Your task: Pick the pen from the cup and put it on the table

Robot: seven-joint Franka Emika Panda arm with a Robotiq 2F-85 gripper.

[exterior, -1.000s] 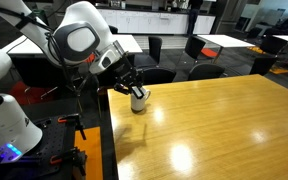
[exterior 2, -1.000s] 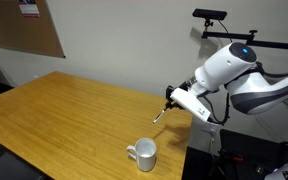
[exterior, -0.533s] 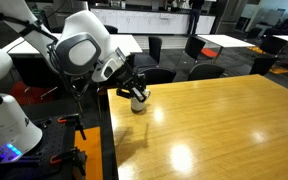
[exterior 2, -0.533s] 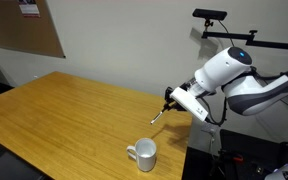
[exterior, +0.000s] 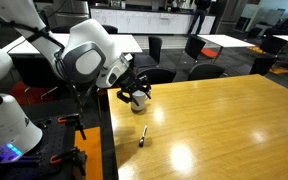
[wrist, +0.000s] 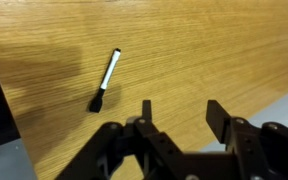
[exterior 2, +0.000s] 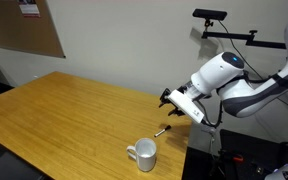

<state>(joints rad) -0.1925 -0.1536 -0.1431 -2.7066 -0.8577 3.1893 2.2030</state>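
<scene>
The claw (wrist: 180,112) hangs spread and empty above the table (wrist: 214,45), the pen (wrist: 105,79) lying flat just ahead of its fingertips and near the edge; risk: a low sweep of the claw could knock the round pen off, or strike the cup (exterior 2: 144,153) nearby.

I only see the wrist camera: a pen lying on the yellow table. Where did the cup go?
Observer: The cup stands upright on the table, near its edge.
Child: Is the pen touching it?
Observer: No. The pen lies flat beside the cup, with a gap between them.
Child: Is my pincer resting on the table?
Observer: No. The pincer hangs in the air above the table, close to the pen.
</scene>
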